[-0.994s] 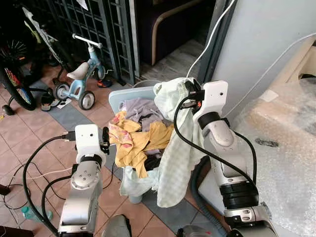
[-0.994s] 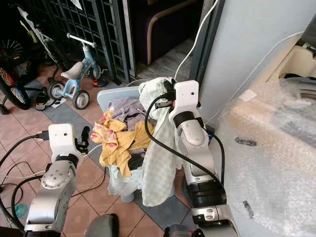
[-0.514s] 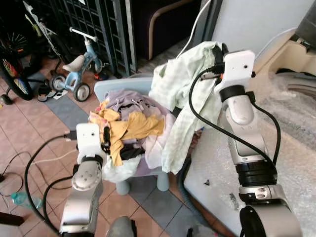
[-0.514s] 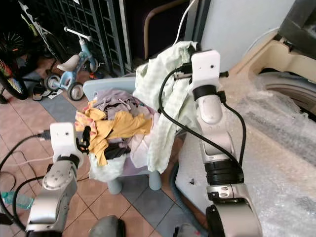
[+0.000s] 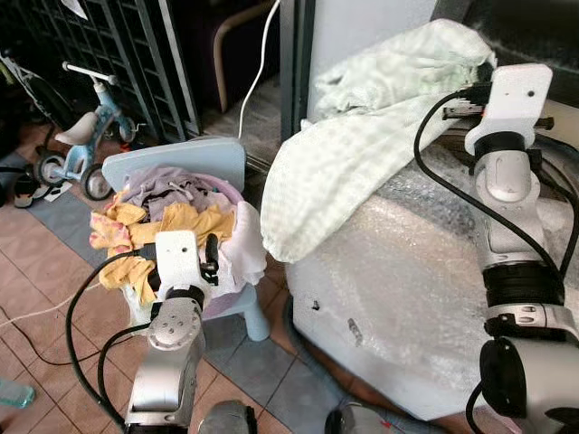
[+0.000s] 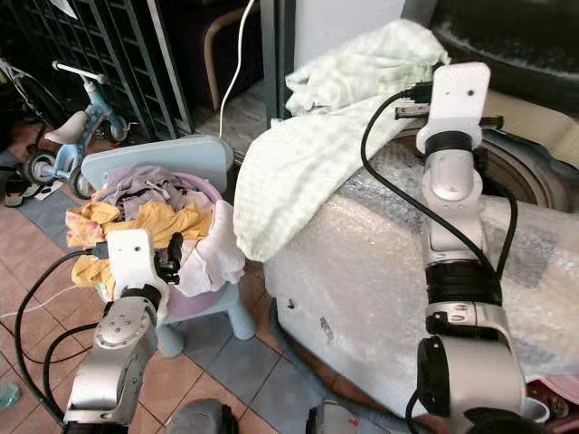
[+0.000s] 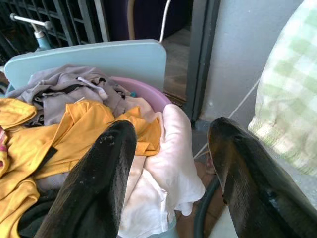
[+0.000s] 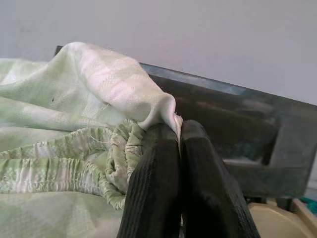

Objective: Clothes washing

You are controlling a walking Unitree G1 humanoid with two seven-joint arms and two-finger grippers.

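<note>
My right gripper [image 8: 179,144] is shut on a pale green checked cloth [image 5: 362,136], held high over the bubble-wrapped washing machine [image 5: 425,298]. The cloth drapes from the gripper down across the machine's top and left side. The machine's round drum opening [image 6: 516,176] lies just beyond the right arm. A pink basket [image 7: 148,91] heaped with yellow, grey and white clothes [image 5: 172,221] rests on a light blue child's chair [image 5: 194,163] to the left. My left gripper [image 7: 171,163] hangs open just in front of that heap, holding nothing.
A small blue tricycle [image 5: 77,149] stands by black metal grilles at the far left. A white cable [image 5: 258,63] hangs down the wall behind the chair. Black arm cables trail over the tiled floor [image 5: 36,298] near the chair.
The view has swung right toward the washing machine. My right gripper has carried the green cloth up and rightward from beside the basket to over the machine top. The left gripper stays by the clothes.
</note>
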